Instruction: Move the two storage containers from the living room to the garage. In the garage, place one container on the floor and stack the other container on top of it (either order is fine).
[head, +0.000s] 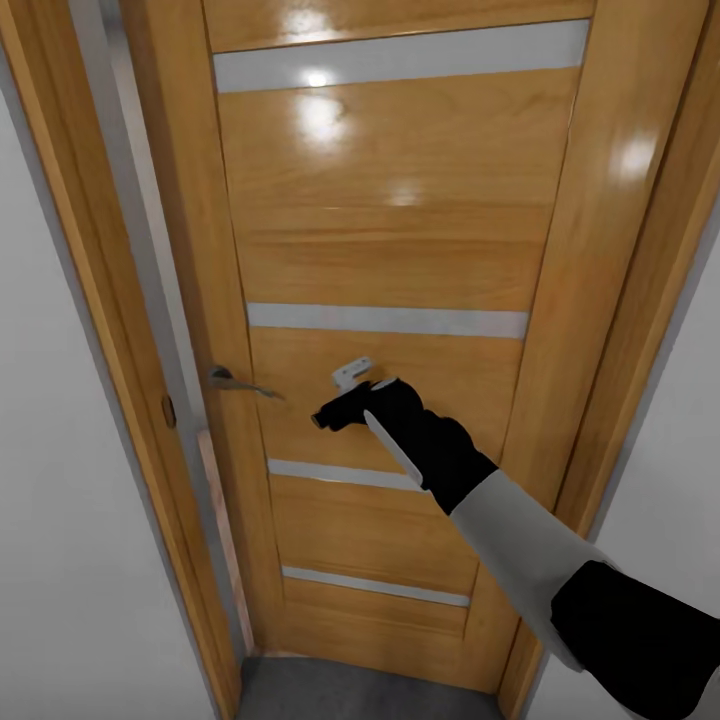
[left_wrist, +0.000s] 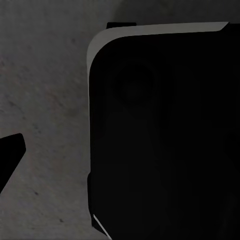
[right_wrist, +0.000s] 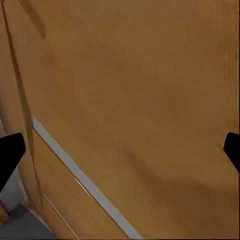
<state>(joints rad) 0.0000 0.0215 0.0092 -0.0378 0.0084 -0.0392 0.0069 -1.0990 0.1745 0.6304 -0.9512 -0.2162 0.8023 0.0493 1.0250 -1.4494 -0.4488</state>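
At the wooden door (head: 400, 300) | right claw (right_wrist: 120, 150) spread wide, empty | left claw state unclear

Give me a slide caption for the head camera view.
Right gripper reaching toward a glossy wooden door, just right of its metal handle.

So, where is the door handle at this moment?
In the head view, the door handle sits at the door's left edge, left of the right gripper.

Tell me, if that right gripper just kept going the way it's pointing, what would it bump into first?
Most likely the wooden door. The right gripper, open, faces its orange panel head-on, with nothing between. The handle sits off to the side.
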